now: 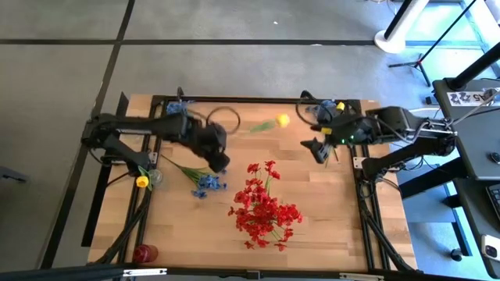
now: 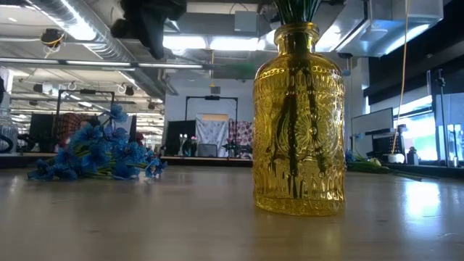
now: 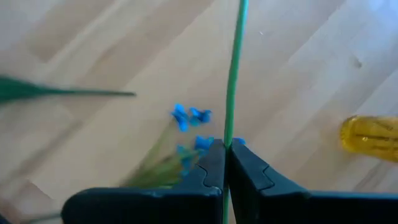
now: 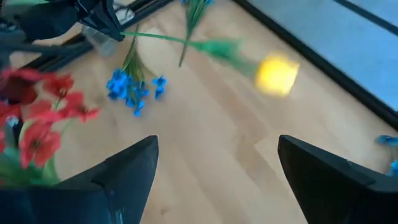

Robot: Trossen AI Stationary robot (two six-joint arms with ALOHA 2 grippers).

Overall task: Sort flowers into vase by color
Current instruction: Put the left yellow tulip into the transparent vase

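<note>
My left gripper [image 1: 219, 161] hangs over the table's middle left, above a blue sprig [image 1: 207, 185] that lies flat on the wood. It is shut on the thin green stem of a yellow flower, whose bloom [image 1: 282, 120] is in the air toward the far right. My right gripper [image 1: 322, 148] hovers open at the right, touching nothing. A bunch of red flowers [image 1: 262, 209] stands in the middle near part. A yellow glass vase [image 2: 298, 116] stands upright with green stems [image 2: 297, 9] in its neck. In the right wrist view the yellow bloom [image 4: 277, 75] shows beyond my open right gripper [image 4: 216, 167]. My left gripper pinches the yellow flower's stem [image 3: 228, 134] between its two shut fingers [image 3: 211, 165], with the fingers lying along the stem. The stem [image 4: 155, 37] runs on from the hold to the bloom. The flower is lifted clear of the table.
A yellow flower [image 1: 142, 181] and a clear glass vase are at the left edge, and a red vase [image 1: 144, 254] at the near left corner. More blue blooms [image 1: 178, 108] sit at the far left, with blue and yellow ones [image 1: 331, 108] at the far right. The table has a black frame.
</note>
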